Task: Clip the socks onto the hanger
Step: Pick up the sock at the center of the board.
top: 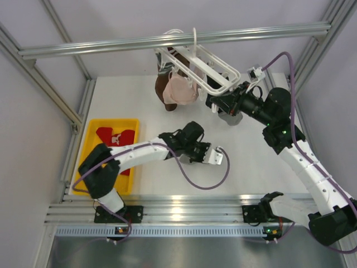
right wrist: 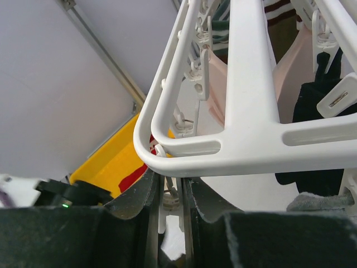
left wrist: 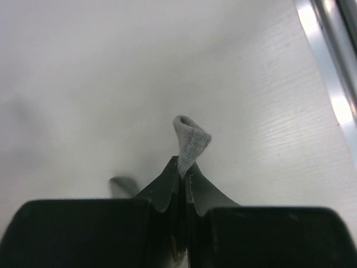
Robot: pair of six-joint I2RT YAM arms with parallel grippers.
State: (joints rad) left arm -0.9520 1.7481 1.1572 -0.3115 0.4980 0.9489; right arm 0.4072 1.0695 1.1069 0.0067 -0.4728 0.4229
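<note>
Your left fingers (left wrist: 181,170) are pinched shut on the grey sock (left wrist: 191,138). A small folded end of it pokes up past the tips. The rest is hidden behind the fingers, so you cannot see how much is held. They hang over the bare tabletop (left wrist: 268,111), out near its middle.

Off to your left, a red sock (top: 115,137) with white marks lies in the yellow tray (top: 111,121). The left arm covers part of that tray.

Farther back, your right fingers (right wrist: 169,190) are closed on a white peg (right wrist: 166,218), just under the near corner of the hanger (right wrist: 245,111). The peg is mostly hidden between them. A grey lump (right wrist: 319,202) at the lower right of that wrist view is cut off, and you cannot tell what it is.

Beyond that, a pink sock (top: 181,89) and a brown sock (top: 165,92) hang from the hanger, which hooks over the metal bar (top: 111,46)
</note>
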